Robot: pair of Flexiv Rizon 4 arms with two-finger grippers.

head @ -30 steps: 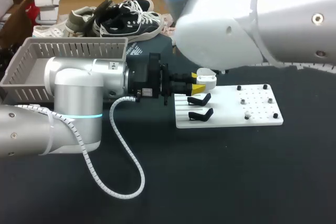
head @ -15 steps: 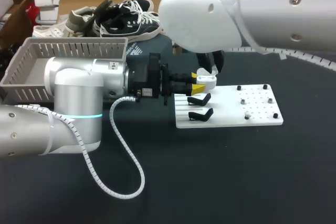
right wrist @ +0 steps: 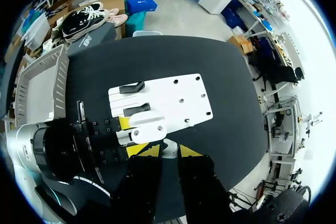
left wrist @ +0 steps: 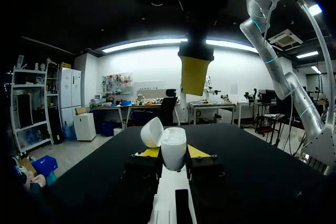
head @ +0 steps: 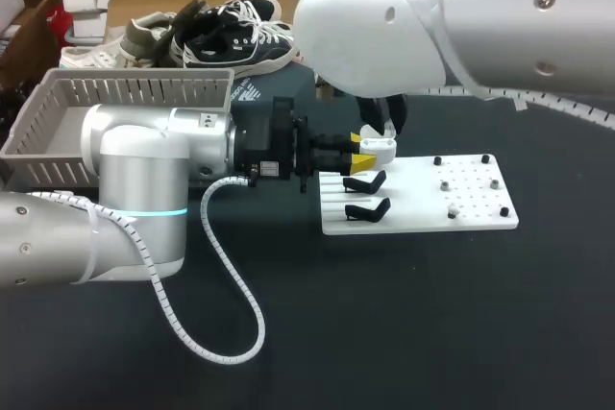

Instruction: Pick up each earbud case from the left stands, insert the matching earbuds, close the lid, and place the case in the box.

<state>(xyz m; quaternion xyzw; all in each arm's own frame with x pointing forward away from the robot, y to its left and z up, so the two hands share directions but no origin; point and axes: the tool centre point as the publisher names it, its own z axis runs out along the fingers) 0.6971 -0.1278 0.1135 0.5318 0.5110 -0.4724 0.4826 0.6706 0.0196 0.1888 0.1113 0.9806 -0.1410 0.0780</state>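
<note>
Landmark: white stand board point(head: 418, 201), flat on the dark table point(head: 432, 314).
Earbud case point(left wrist: 173, 150): white and upright, at the board's far left corner. Its lid point(left wrist: 151, 132) is open and tipped back.
Left gripper point(left wrist: 173, 153): comes in level from the board's left side. Its yellow fingertips point(left wrist: 149, 152) are clamped on the case body from both sides.
Right gripper point(right wrist: 164, 151): hangs directly above the case at the board's far left corner, pointing down. It is nearly closed.
Far black stand point(head: 365, 181): on the board's left part, just beside the case.
Near black stand point(head: 367, 208): on the board's left part, close to the front edge.
Box point(head: 58, 108): grey slatted basket, well apart from the board, on its left.
</note>
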